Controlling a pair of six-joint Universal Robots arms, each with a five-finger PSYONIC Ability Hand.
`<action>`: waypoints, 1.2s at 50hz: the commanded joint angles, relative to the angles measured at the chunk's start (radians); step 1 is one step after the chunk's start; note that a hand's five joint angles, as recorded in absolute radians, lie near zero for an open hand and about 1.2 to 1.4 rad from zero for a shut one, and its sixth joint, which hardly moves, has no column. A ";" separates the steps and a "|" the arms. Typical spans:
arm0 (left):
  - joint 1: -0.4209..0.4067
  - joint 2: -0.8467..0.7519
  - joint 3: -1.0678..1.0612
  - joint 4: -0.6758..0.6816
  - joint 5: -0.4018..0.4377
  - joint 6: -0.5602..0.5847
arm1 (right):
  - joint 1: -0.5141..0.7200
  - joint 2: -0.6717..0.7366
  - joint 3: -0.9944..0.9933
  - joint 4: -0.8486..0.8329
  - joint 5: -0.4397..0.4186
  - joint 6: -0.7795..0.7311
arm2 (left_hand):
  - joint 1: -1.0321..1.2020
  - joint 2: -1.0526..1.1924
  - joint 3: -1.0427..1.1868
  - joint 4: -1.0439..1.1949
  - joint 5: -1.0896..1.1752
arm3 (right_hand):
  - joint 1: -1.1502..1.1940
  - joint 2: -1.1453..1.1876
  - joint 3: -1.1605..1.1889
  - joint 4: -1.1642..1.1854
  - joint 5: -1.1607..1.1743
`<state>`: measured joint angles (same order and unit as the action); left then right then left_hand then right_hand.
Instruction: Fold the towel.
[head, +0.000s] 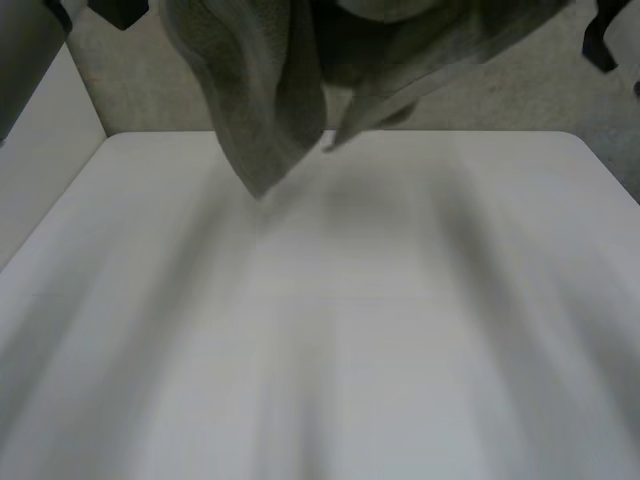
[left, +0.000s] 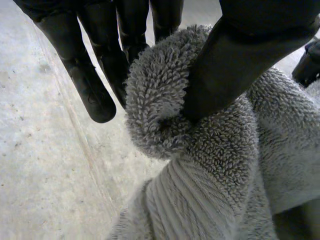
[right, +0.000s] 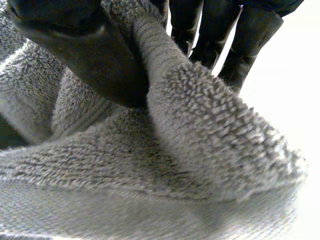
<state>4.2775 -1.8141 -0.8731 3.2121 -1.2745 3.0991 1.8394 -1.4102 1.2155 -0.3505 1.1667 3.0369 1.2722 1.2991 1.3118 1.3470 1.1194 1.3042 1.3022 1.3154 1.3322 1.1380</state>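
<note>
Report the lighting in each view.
Head view: the grey terry towel hangs dim, soft shade on the white table below it. Left wrist view: even light on the black left hand. Right wrist view: glare whites out the background behind the black right hand.

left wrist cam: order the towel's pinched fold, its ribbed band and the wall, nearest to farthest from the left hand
1. pinched fold of the towel: touching the left hand, held between thumb and fingers.
2. ribbed band: same towel, hanging below the hand.
3. wall: farthest, behind hand and towel.
</note>
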 joint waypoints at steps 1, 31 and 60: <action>-0.002 0.004 -0.329 0.003 0.018 0.146 | -0.016 0.088 0.192 0.161 -0.195 -0.304 | 0.124 0.097 0.085 0.049 0.102 | 0.092 0.094 0.081 0.064 0.084; -0.035 -0.125 -0.791 0.034 0.029 0.412 | -0.063 0.149 0.446 0.251 0.017 -0.585 | -0.871 -0.898 -0.910 -0.946 -0.892 | -1.130 -1.128 -1.141 -1.158 -1.138; 0.108 -0.261 -0.730 -0.044 0.029 0.358 | -0.127 0.149 0.467 0.410 0.024 -0.415 | -0.956 -0.983 -0.996 -1.031 -0.978 | -0.976 -0.974 -0.987 -1.004 -0.984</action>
<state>4.3667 -1.9884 -1.6467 3.2195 -1.2402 3.4510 1.7143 -1.2712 1.6714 0.0514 1.1898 2.6423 0.3631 0.3450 0.3506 0.3564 0.1358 0.2948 0.2891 0.2851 0.2823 0.1257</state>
